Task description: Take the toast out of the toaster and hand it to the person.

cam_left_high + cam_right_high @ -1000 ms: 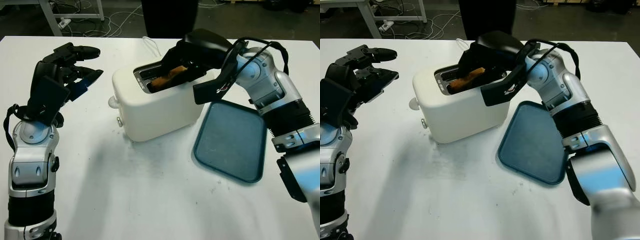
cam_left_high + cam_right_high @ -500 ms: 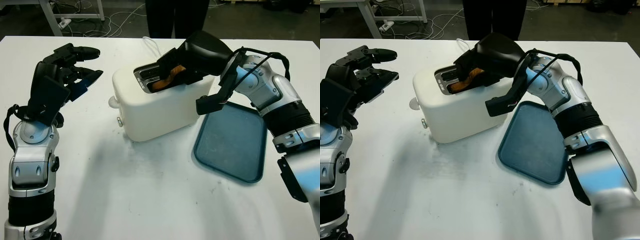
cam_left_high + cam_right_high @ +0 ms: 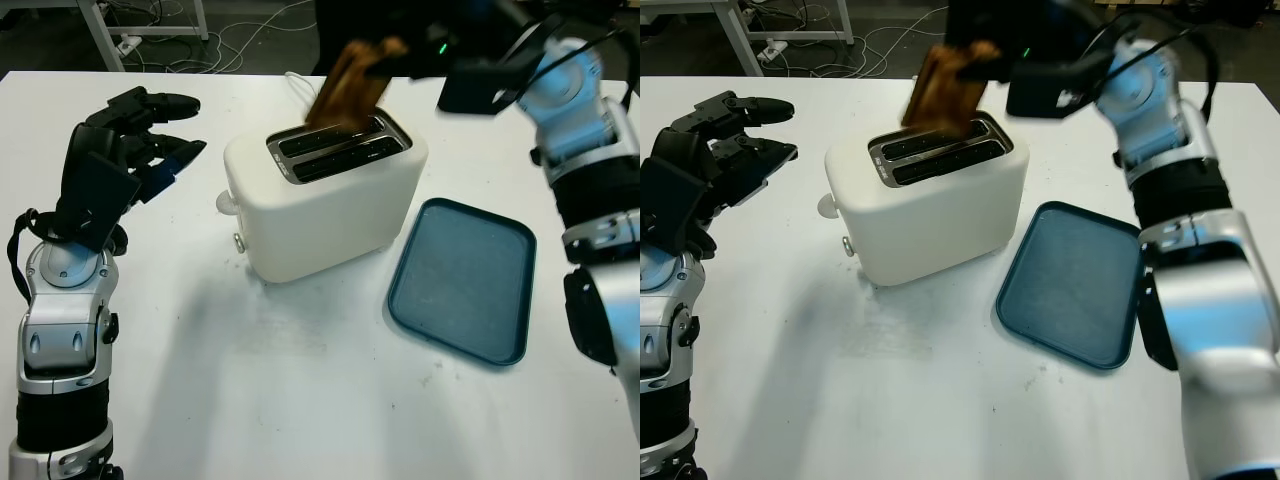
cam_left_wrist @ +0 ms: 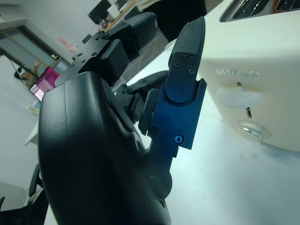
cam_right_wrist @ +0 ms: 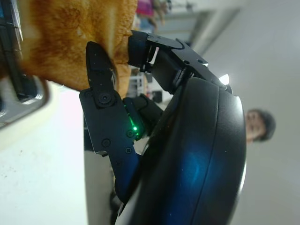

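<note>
The right hand (image 3: 420,60) is up high over the back of the table, fingers (image 5: 101,84) clamped on the toast (image 3: 350,88), pinching its upper end. The slice is a golden-brown piece, tilted, hanging in the air just above the toaster (image 3: 325,200) with its lower edge right over the rear slot and clear of it. In the right wrist view the browned crumb sits pressed against a black fingertip, a small green light glowing on the finger below it.

The toaster is a rounded white box with two dark slots on top, sitting mid-table, a round knob and a small button on the end that faces the left arm. Just beside it, on the right arm's side, lies a dark teal tray (image 3: 465,280), flat on the white table (image 3: 300,400), close to the toaster's base but not touching it as far as I can see.

Over on the other side, the left hand (image 3: 135,135) is open, held up above the table, well apart from the toaster and gripping nothing. From its wrist camera the toaster's end wall and knob (image 4: 234,97) sit just past a raised fingertip.

A person (image 5: 255,124) shows behind the right hand's shell, in the right wrist view.
</note>
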Available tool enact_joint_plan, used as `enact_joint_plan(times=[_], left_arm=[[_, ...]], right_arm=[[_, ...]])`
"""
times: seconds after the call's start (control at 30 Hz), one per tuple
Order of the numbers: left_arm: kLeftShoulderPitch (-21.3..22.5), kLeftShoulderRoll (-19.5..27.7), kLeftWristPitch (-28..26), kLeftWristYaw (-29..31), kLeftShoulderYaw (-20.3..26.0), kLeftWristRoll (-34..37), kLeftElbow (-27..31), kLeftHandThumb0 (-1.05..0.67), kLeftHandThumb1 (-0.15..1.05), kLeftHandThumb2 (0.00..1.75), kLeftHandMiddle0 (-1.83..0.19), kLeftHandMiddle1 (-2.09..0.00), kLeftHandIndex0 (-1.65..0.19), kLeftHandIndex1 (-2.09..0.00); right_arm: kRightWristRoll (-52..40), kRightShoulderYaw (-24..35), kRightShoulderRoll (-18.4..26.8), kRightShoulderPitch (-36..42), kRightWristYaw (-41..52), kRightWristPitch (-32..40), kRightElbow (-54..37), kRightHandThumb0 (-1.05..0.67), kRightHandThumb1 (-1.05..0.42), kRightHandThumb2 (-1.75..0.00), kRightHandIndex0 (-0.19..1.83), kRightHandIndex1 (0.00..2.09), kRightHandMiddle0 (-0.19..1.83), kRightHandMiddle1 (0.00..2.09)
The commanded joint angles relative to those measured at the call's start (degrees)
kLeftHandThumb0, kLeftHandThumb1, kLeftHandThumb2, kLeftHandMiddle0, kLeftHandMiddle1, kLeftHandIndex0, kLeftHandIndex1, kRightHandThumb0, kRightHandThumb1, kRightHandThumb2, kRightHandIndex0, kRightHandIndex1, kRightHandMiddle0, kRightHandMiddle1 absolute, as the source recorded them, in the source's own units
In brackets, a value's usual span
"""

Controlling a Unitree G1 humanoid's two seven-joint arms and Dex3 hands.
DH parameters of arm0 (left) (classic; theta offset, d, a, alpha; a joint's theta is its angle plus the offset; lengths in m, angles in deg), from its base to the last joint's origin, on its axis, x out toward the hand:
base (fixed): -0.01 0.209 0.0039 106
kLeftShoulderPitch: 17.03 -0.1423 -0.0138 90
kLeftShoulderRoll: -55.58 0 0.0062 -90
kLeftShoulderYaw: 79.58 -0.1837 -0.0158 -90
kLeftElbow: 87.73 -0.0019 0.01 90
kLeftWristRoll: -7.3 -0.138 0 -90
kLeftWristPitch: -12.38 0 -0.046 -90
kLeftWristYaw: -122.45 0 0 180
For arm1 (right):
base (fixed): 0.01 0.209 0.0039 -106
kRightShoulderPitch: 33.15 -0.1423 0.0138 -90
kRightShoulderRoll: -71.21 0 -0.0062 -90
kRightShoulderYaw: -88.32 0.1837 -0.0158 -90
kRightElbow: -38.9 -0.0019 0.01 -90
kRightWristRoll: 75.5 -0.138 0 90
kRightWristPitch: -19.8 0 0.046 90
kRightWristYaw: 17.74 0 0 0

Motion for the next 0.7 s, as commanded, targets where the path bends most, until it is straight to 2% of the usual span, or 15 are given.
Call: enact_joint_plan(times=[0.0,0.13,0.33,0.47,0.57,0.67], left_arm=[[-0.63,0.13,-0.08,-0.18,0.13,-0.25,0.43,-0.56,0.88,0.00,-0.60,-0.93,-0.63,-0.60],[-0.62,-0.11,0.29,-0.07,0.34,0.24,0.16,-0.54,0.88,0.00,-0.59,-0.93,-0.63,-0.59],[-0.50,-0.07,0.30,0.04,0.44,0.72,-0.17,-0.55,0.88,0.00,-0.59,-0.94,-0.63,-0.60],[-0.42,0.07,-0.18,-0.07,0.13,0.31,-0.09,-0.55,0.88,0.00,-0.58,-0.94,-0.63,-0.60],[-0.37,0.13,-0.43,0.00,0.07,0.30,0.03,-0.55,0.88,0.00,-0.58,-0.94,-0.63,-0.60],[-0.30,0.29,-0.17,0.13,0.10,0.28,-0.12,-0.54,0.88,0.00,-0.58,-0.94,-0.63,-0.60]], right_arm=[[-1.81,2.09,1.01,-1.84,-1.85,2.59,2.28,-0.54,-0.92,-0.36,1.11,1.75,0.86,1.75],[-4.35,5.59,1.03,-1.94,-3.58,6.84,5.45,-0.57,-0.92,-0.33,1.13,1.75,0.92,1.75],[-9.39,10.04,0.21,-0.62,-4.09,10.26,10.87,-0.44,-0.92,-0.40,1.05,1.75,0.83,1.75],[-11.12,11.96,-1.19,1.18,-6.78,9.50,14.49,-0.36,-0.92,-0.43,1.05,1.75,0.83,1.75],[-12.43,13.55,-2.85,1.55,-9.59,11.75,17.19,-0.28,-0.92,-0.46,1.01,1.75,0.76,1.75],[-14.75,16.07,-4.81,1.86,-11.73,14.18,19.04,-0.23,-0.92,-0.49,0.95,1.75,0.57,1.75]])
